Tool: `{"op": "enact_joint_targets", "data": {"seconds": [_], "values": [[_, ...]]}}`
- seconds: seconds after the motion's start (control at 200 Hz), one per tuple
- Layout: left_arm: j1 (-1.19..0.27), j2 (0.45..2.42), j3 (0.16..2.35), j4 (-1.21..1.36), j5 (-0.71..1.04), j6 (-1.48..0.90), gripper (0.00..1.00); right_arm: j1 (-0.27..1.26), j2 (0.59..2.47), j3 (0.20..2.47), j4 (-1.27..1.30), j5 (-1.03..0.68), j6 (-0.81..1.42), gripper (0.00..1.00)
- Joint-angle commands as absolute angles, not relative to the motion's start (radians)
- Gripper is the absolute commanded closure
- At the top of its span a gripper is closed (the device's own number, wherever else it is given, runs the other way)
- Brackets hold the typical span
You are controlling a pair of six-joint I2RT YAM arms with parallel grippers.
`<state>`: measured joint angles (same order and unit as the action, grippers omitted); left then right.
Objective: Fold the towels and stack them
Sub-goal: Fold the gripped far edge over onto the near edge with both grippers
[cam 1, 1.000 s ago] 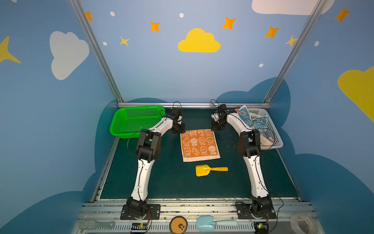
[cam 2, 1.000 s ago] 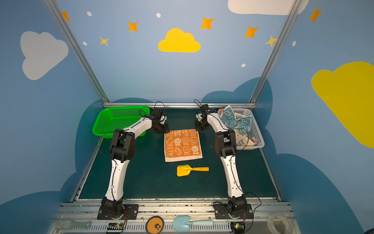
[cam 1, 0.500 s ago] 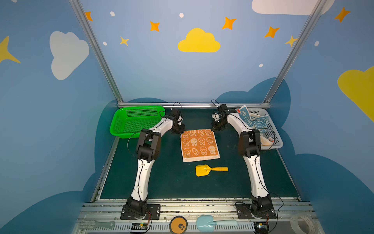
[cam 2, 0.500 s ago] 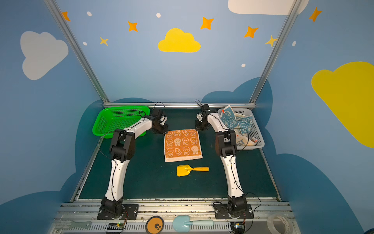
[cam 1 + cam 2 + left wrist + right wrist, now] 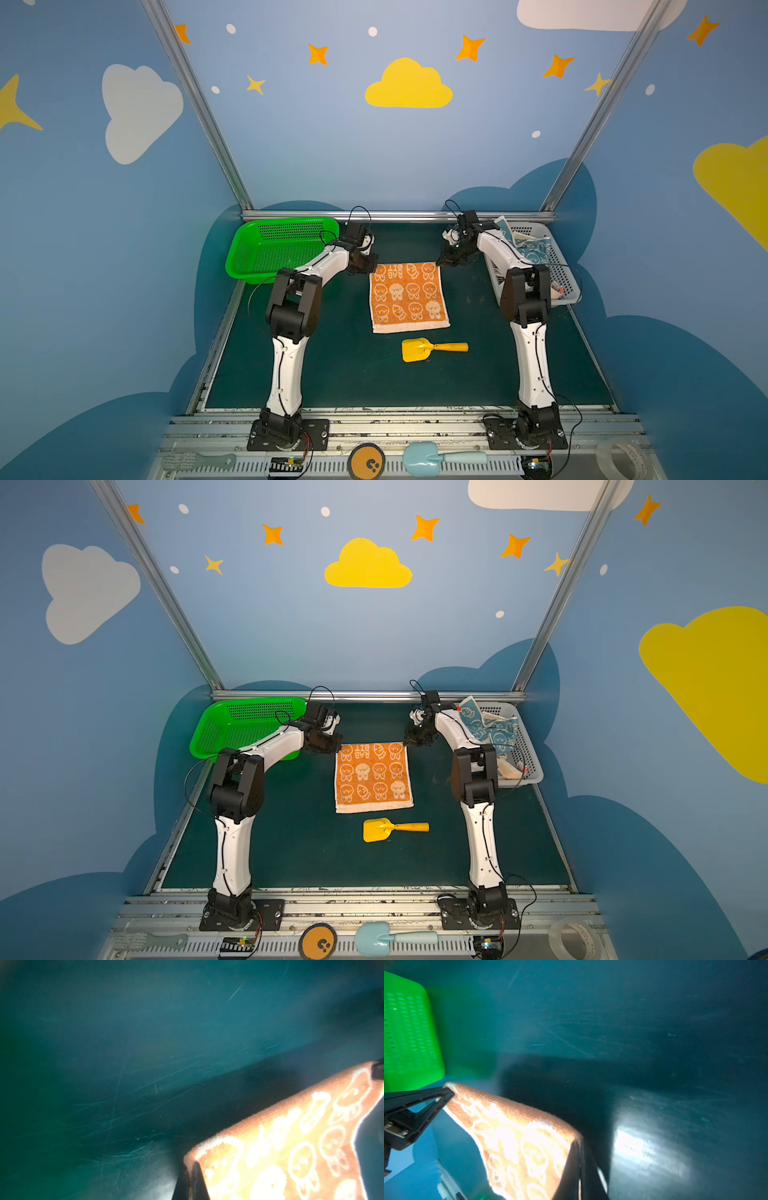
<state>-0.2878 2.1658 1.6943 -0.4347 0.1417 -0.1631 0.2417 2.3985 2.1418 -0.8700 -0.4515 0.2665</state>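
The orange towel with white cartoon faces lies spread out in the middle of the green mat. My left gripper is shut on its far left corner. At the far right corner, my right gripper is shut on the cloth too. Both wrist views show the far edge of the orange towel raised a little off the mat between the two grips. A cream-blue towel lies crumpled in the white basket; what lies under it I cannot make out.
A green basket stands at the back left beside my left arm. The white basket stands at the back right. A yellow toy shovel lies just in front of the orange towel. Small tools lie on the front rail.
My left gripper has closed onto the towel's far left corner. The right gripper stayed shut on its corner, and neither arm has moved much.
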Motion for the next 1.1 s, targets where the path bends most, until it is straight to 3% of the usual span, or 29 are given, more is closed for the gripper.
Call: {"op": "enact_joint_targets", "data": {"seconds": [0.0, 0.526, 0.746, 1.091], "values": [[-0.278, 2.109, 1.661, -0.391, 0.124, -0.150, 0.97, 0.225, 2.319, 2.103, -0.858, -0.462, 0.282, 1.00], [-0.316, 1.876, 1.303, -0.227, 0.159, -0.247, 0.97, 0.227, 2.050, 1.656, -0.770, -0.447, 0.341, 1.00], [-0.373, 1.835, 1.152, -0.201, 0.137, -0.323, 0.97, 0.239, 2.038, 1.527, -0.741, -0.455, 0.372, 1.00], [-0.356, 1.946, 1.215, -0.297, 0.045, -0.390, 0.97, 0.294, 2.111, 1.482, -0.681, -0.469, 0.438, 1.00]]}}
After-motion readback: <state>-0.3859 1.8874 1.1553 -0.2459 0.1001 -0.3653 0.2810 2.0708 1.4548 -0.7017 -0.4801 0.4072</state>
